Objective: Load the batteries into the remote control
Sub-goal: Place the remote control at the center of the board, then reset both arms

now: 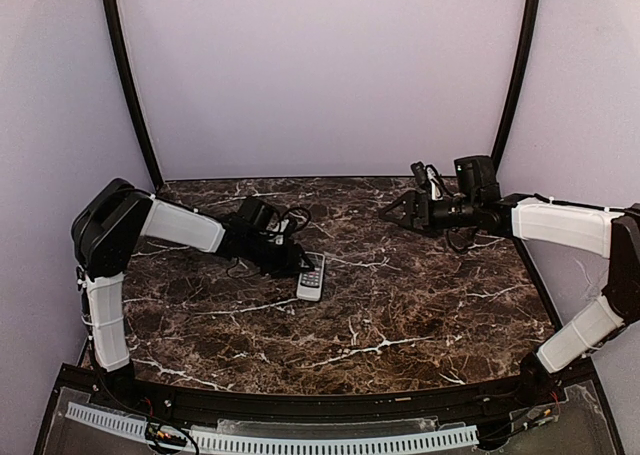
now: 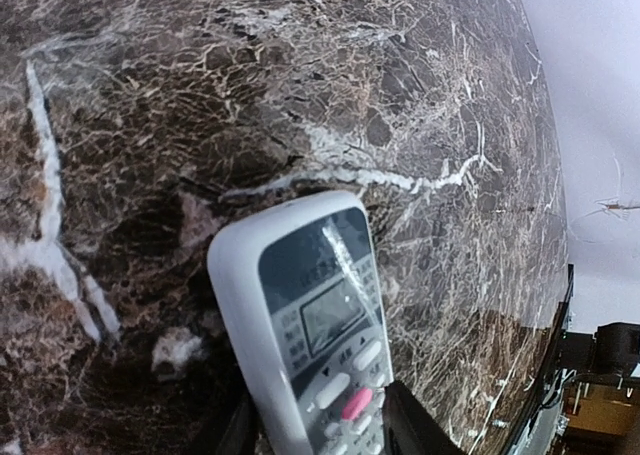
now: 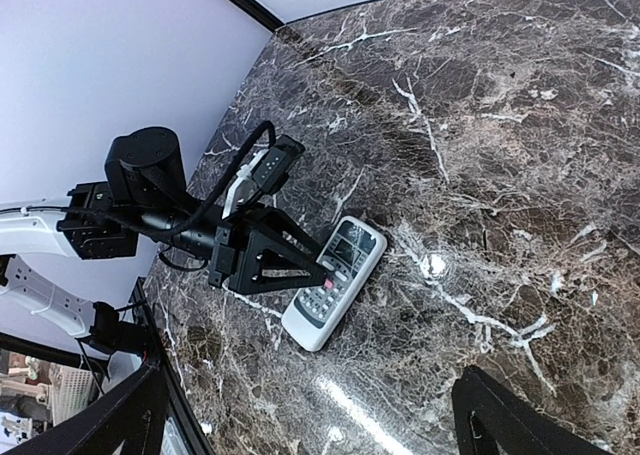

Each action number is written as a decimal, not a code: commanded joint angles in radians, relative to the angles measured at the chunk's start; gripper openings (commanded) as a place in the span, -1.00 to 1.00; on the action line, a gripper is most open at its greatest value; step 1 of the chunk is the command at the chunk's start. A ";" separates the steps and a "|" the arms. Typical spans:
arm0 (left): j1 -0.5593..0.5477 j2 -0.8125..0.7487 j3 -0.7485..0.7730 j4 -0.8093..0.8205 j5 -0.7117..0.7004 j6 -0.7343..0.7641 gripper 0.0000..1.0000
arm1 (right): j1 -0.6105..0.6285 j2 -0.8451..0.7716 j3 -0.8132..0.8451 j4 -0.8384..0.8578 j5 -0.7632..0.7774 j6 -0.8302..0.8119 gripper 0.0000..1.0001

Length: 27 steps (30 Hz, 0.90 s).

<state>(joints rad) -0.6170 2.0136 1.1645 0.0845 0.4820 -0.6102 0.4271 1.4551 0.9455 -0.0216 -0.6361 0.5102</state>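
Observation:
The remote control (image 1: 312, 276) lies flat on the dark marble table (image 1: 420, 305), its button face up, with a small screen and a pink button (image 2: 356, 403). My left gripper (image 1: 299, 264) reaches in low from the left over the remote (image 2: 310, 315). The black fingers are over its face and near edge, and the jaws are partly open, not clamped. From the right wrist view the remote (image 3: 335, 280) shows whole, with the left gripper's (image 3: 322, 272) finger partly over it. My right gripper (image 1: 397, 213) hovers wide open at the back right, holding nothing. The batteries are out of view.
Pale purple walls close the table in on three sides, with black poles (image 1: 125, 75) at the back corners. A black rail and a white perforated strip (image 1: 300, 440) run along the near edge. The left arm's cables (image 3: 215, 200) loop above its wrist.

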 commanded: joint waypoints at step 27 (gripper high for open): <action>0.140 -0.431 0.034 -0.322 -0.406 0.336 0.97 | -0.007 -0.060 -0.122 0.118 -0.008 -0.149 0.97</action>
<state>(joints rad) -0.5163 1.6882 1.2568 -0.2211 0.1493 -0.3096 0.4259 1.4338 0.8803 0.0322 -0.6399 0.4030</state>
